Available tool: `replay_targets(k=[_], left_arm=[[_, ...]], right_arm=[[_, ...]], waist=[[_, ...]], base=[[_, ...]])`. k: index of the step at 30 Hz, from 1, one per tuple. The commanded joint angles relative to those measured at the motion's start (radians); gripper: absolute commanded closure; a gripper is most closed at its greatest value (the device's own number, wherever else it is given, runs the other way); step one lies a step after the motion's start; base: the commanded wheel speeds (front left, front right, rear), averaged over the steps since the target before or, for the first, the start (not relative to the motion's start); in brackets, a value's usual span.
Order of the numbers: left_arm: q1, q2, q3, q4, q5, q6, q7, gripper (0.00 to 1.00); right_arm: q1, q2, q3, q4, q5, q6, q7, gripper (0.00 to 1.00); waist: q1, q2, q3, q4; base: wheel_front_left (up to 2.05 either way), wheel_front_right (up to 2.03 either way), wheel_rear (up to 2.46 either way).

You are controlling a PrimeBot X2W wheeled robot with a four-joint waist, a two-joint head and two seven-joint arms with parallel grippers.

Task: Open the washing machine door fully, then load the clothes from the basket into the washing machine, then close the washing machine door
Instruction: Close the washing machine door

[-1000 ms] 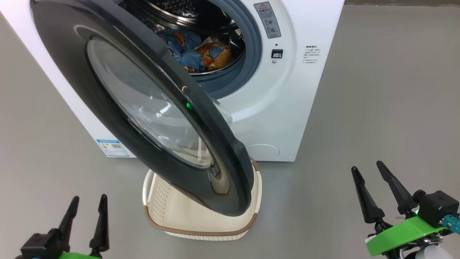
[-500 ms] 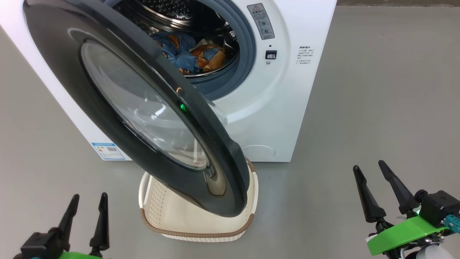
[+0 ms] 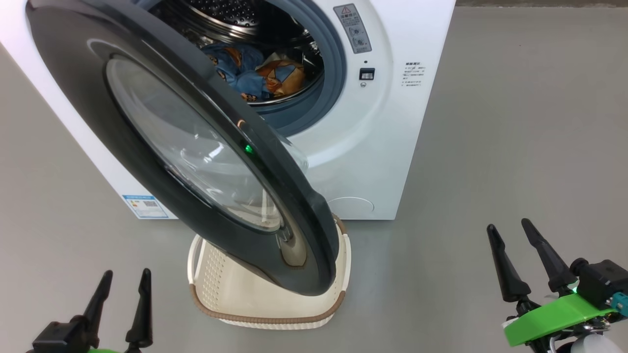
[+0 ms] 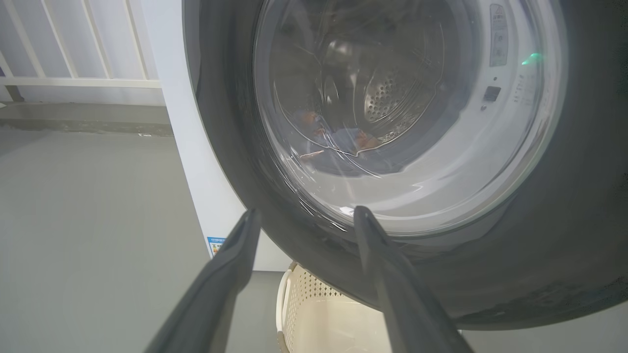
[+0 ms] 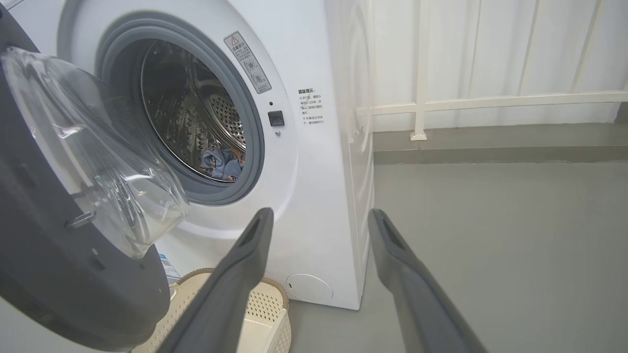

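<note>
The door (image 3: 186,147) stands half open across my front, its black rim over the basket (image 3: 274,316), so most of the basket's mouth is covered and only its near strip and left side lie open from above. Ahead of my right gripper (image 3: 508,224) I have bare floor (image 3: 515,137) up to the washer (image 3: 373,162), and a clear gap between the door's free edge and the drum (image 3: 230,14). My left gripper (image 3: 126,272) faces the door's outer side, which blocks the straight way in.

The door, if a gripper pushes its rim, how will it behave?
The door looks rigid: it would probably swing as one piece, not flex. Its glossy black rim looks slippery to push. The bulging glass bowl probably makes it fairly heavy.
</note>
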Motion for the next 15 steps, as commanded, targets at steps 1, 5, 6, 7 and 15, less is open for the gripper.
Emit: replay_targets(k=[1,5,6,7,15], left_arm=[[-0.022,0.016,0.029,-0.032,0.009,-0.002,-0.011,0.00],[-0.022,0.013,0.021,-0.034,0.010,-0.002,-0.011,0.00],[-0.021,0.012,0.019,-0.034,0.009,-0.002,-0.011,0.00],[-0.020,0.012,0.016,-0.034,0.009,-0.002,-0.011,0.00],[-0.019,0.017,0.003,-0.043,0.009,-0.002,-0.011,0.00]], right_arm=[[-0.005,-0.008,-0.003,-0.016,-0.007,0.004,-0.008,0.58],[-0.017,0.007,-0.023,-0.012,-0.014,0.004,-0.008,1.00],[-0.022,0.011,-0.026,-0.012,-0.015,0.004,-0.008,1.00],[-0.027,0.016,-0.029,-0.012,-0.015,0.004,-0.008,1.00],[-0.101,0.038,-0.024,-0.049,-0.030,0.004,-0.008,1.00]], waist=[[0.0000,-0.0001,0.000,0.004],[0.0000,-0.0001,-0.002,0.010],[0.0000,-0.0001,-0.003,0.012],[0.0000,-0.0001,-0.004,0.015],[0.0000,-0.0001,-0.019,0.029]], base=[[0.00,0.00,0.00],[0.00,0.00,0.00],[0.00,0.00,0.00],[0.00,0.00,0.00],[0.00,0.00,0.00]])
